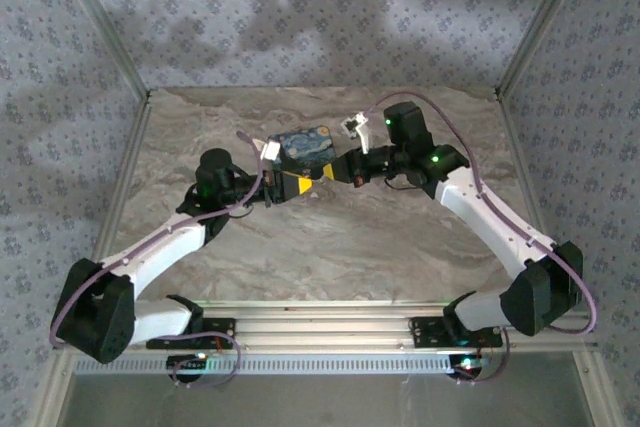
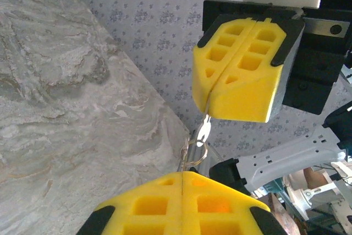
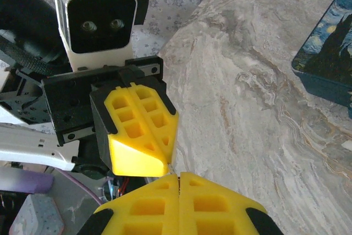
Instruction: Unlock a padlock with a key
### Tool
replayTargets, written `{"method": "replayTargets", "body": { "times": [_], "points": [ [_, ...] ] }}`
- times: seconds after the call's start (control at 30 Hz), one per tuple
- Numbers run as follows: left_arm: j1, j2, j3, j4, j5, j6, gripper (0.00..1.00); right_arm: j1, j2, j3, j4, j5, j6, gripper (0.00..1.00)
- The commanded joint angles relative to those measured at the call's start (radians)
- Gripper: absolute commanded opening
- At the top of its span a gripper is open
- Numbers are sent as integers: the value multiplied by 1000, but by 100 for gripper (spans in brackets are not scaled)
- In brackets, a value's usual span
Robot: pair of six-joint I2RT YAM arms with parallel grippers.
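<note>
Both the left gripper point(image 2: 181, 179) and the right gripper point(image 2: 208, 109) meet just beside the blue box point(image 1: 303, 150), jaws pinched together on the silver key point(image 2: 204, 130) and its ring between them. This is probably a key handover, so next one gripper must release. Where the padlock lies I cannot tell.

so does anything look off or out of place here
One oddity: the left gripper and right gripper are both shut on the same small silver key with its ring. They sit nose to nose above the marbled table, so it is strung between them. The blue box painted with yellow swirls lies flat; nothing spilled.

No text, label or number is legible.
</note>
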Motion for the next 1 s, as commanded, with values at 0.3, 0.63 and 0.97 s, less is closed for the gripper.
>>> {"method": "replayTargets", "body": {
  "times": [0.3, 0.63, 0.97],
  "points": [
    [8, -111, 8, -127, -118, 89, 49, 9, -30, -5, 34, -14, 11, 0],
    [-33, -93, 31, -29, -117, 33, 52, 25, -48, -23, 114, -19, 47, 0],
    [-75, -24, 63, 121, -111, -70, 51, 38, -52, -26, 133, -23, 61, 0]
  ]
}}
